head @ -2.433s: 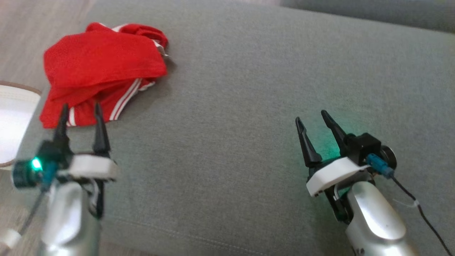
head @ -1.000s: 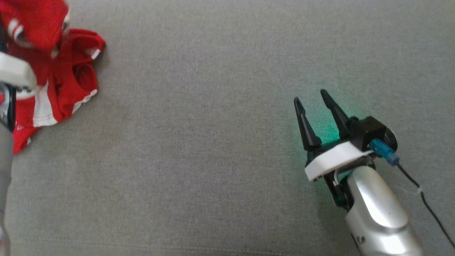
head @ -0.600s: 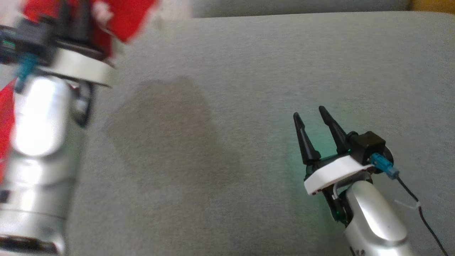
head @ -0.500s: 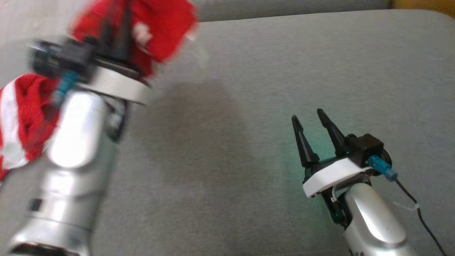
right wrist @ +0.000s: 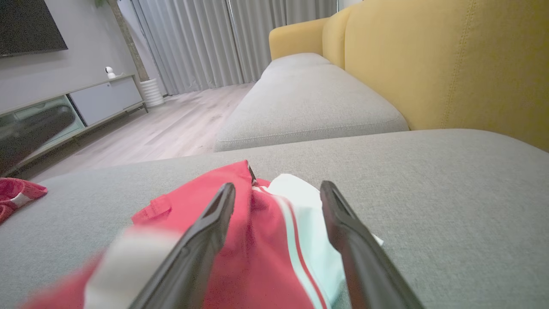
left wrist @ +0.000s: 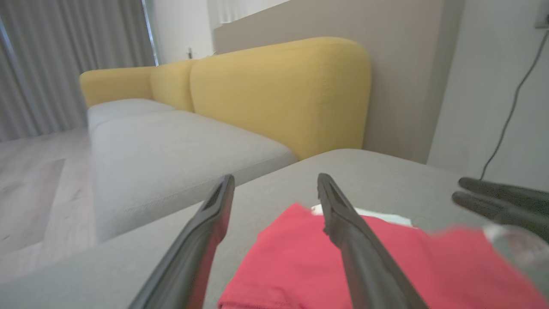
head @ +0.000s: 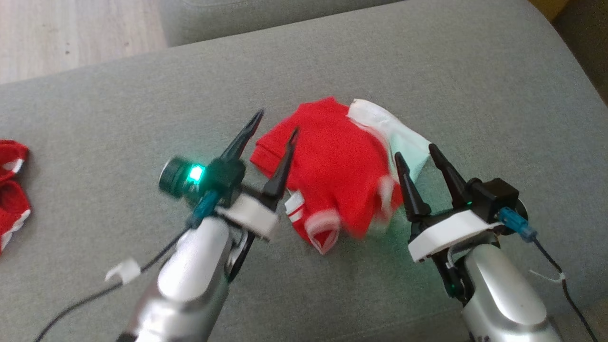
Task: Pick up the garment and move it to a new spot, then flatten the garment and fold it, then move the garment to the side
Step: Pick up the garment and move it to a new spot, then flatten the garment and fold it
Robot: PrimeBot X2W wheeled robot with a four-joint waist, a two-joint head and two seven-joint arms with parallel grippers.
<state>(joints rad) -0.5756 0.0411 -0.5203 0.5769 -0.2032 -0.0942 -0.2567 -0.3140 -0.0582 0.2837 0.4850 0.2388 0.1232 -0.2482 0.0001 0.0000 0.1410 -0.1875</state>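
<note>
The garment point(head: 335, 166), red with white trim and stripes, lies crumpled on the grey cushion point(head: 142, 114) between my two grippers; its near edge is blurred. My left gripper point(head: 277, 123) is open just left of it, one finger over its red edge, holding nothing. In the left wrist view the left gripper point(left wrist: 276, 178) stands over the garment point(left wrist: 300, 266). My right gripper point(head: 414, 153) is open at the garment's right edge. In the right wrist view the right gripper point(right wrist: 279, 186) frames the garment point(right wrist: 266, 240).
Another red and white cloth point(head: 12, 190) lies at the cushion's far left. Wooden floor point(head: 71, 33) lies beyond the cushion's far edge. A second grey seat point(right wrist: 309, 103) and a yellow sofa back point(right wrist: 450, 64) stand behind. A low TV cabinet point(right wrist: 64, 111) lines the wall.
My left gripper carried the garment from the far left to the middle of the cushion and opened, and the garment now lies free between the grippers. The head camera has shifted too.
</note>
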